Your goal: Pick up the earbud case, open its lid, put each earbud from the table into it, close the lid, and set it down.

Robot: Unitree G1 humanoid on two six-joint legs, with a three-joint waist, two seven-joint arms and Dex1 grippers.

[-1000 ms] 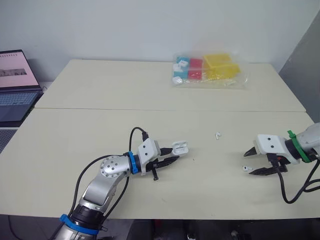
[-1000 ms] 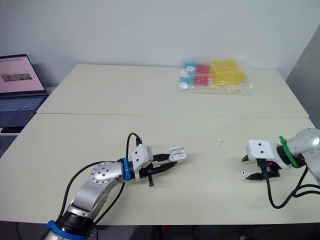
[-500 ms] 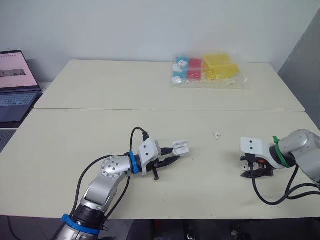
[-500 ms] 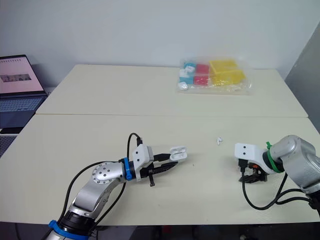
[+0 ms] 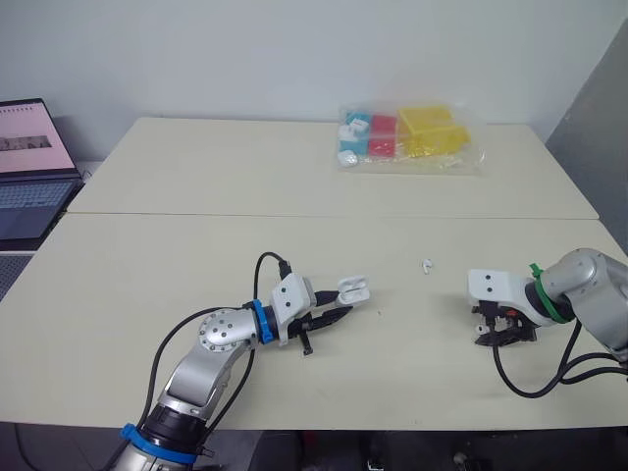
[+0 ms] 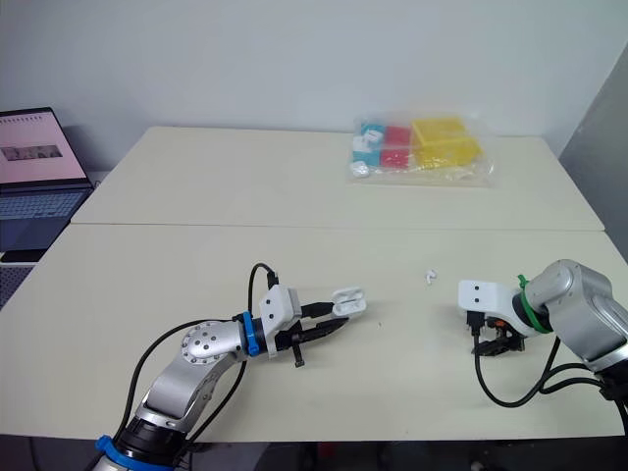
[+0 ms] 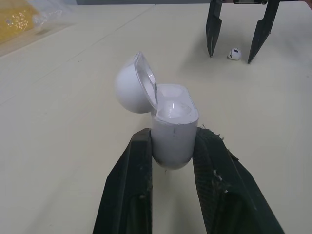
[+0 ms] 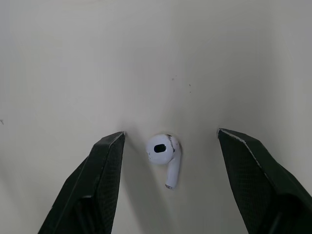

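Observation:
The white earbud case (image 7: 171, 127) stands with its lid flipped open, and my left gripper (image 7: 173, 142) is shut on its lower body. In the head views the case (image 5: 353, 289) is held just above the table, just right of centre. One white earbud (image 8: 163, 150) lies on the table between the spread fingers of my right gripper (image 8: 170, 137), which is open and points straight down at it without touching. From the head, that gripper (image 5: 501, 337) is at the right. A second earbud (image 5: 427, 265) lies further back, between the two grippers.
A clear plastic bag of yellow, red and blue boxes (image 5: 404, 136) lies at the far side of the table. A laptop (image 5: 27, 167) sits off the left edge. A seam (image 5: 294, 215) runs between two joined tabletops.
My right gripper has moved down and turned a little to point more steeply down, now straddling the earbud. The left gripper and case have stayed put.

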